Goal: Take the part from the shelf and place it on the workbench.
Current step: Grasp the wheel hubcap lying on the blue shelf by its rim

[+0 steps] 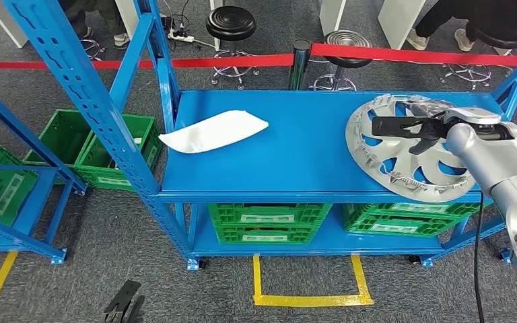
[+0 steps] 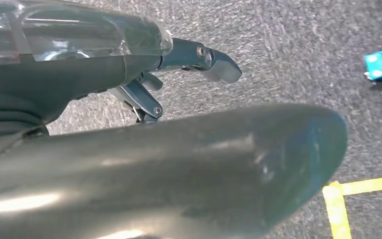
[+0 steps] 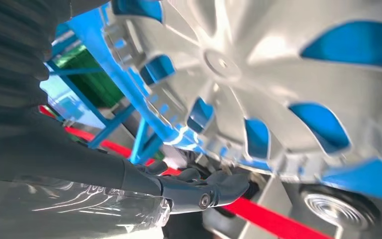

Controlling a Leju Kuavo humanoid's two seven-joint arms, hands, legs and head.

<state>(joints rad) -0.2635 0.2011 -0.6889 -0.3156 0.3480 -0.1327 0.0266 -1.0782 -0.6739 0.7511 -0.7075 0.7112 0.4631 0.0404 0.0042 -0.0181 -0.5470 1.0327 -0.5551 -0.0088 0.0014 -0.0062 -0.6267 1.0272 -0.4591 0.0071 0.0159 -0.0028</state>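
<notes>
silver wheel cover [image 3: 258, 74] over blue shelf [image 3: 373, 174], dark fingers [image 3: 204, 191] at its rim (red barrier tape [image 3: 268, 219] behind)

Looks like an industrial workshop or test bay: blue steel shelving [image 1: 108, 114] on grey carpet, green parts crates [image 1: 269, 222] on the low shelf, yellow floor tape [image 1: 309, 299] near, red barrier tape [image 1: 229, 62] and stools [image 1: 231, 23] far.

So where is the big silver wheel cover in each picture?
Head view: the wheel cover lies at the right end of the blue shelf, under the right hand.
Left wrist view: not in it.
Right wrist view: it is close up, beyond the fingers.
Shared landmark: the red barrier tape.
</notes>
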